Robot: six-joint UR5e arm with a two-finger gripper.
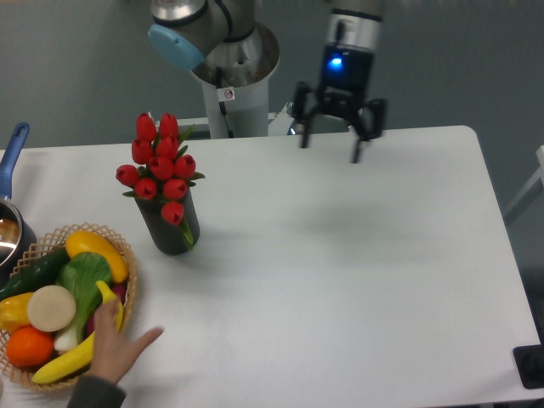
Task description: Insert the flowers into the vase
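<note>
We judge the task to be at its end rather than midway: the flowers (161, 167) stand upright in the vase (173, 229), their red buds bunched above the rim, and the vase sits on the worktop (357, 280) at its left side, just beside the wicker basket (126, 280); the gripper (334, 134) hangs well apart from them, up near the far edge of the worktop, its jaws spread wide and holding nothing; so no placing step seems left, and the next move, as we read it, calls only for the arm to keep clear and leave the bunch undisturbed; one concern is a person's hand (116, 347) reaching over the basket of fruit and vegetables at the lower left, near the vase, which could knock it if it strays; as to what we cannot make out, the stems are hidden inside the vase, so how deep they sit is unknown; the vase mouth is covered by buds and leaves; a pan (10, 212) is cut off at the left edge, and the hand's owner is out of view.
</note>
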